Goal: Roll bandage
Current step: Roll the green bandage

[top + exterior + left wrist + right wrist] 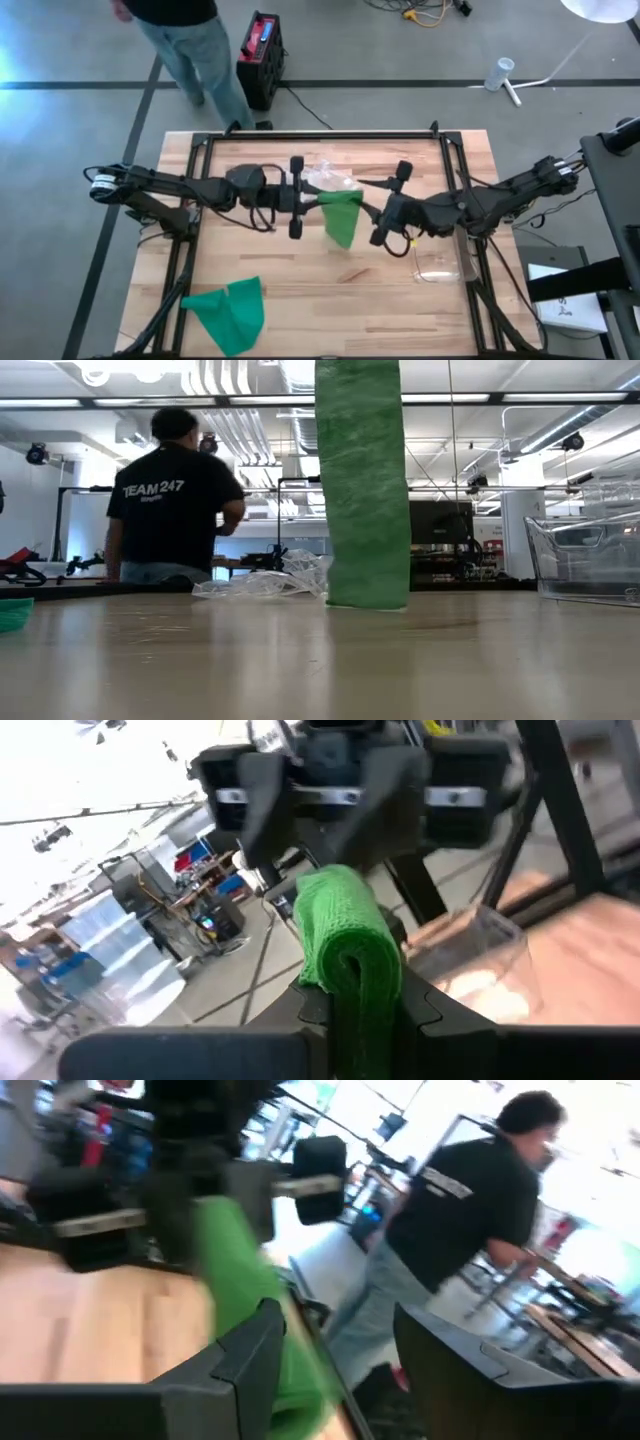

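Observation:
A green bandage (341, 215) hangs between my two grippers over the middle of the table. In the low view it drops as a broad strip (362, 480), and its lower end (368, 600) rests on the tabletop. My left gripper (312, 197) reaches in level from the table's left and is shut on the bandage's upper end. My right gripper (372, 212) faces it from the right, open. The strip (235, 1270) runs past one of its fingers. A second green bandage (228, 312) lies loose at the near left. My left gripper pinches the bandage's upper end (345, 955) between its two fingers, where the cloth is folded over into several layers. The fingers come level from the table's left. The rest hangs below them, with the lower end on the table. My right gripper has the strip beside one finger (250, 1345); whether it touches, I cannot tell.
A crumpled clear plastic bag (330, 178) lies just behind the grippers. A clear plastic container (440, 262) stands at the near right. A black frame (320, 136) runs around the table's edges. A person (175, 500) stands beyond the far edge.

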`<move>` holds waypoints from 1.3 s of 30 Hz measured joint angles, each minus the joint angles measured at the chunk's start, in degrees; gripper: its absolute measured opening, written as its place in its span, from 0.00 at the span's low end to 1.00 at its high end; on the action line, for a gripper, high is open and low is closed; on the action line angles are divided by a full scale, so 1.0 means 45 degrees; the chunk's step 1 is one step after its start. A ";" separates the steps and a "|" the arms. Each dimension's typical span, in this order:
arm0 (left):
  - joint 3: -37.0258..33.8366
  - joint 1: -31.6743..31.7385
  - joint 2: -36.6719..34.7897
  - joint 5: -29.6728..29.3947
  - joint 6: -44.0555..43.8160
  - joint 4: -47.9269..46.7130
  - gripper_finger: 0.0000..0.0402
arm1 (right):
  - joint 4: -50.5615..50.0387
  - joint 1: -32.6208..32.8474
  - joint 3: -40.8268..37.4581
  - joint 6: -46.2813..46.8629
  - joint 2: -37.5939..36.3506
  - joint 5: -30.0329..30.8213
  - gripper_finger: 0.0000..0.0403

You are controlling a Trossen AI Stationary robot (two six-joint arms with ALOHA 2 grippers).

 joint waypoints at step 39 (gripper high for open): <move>-0.0044 -0.0904 -0.0015 -0.0429 0.1393 -0.0308 0.06 | -0.2317 -0.0675 0.0141 0.4026 -0.0233 -0.4624 0.01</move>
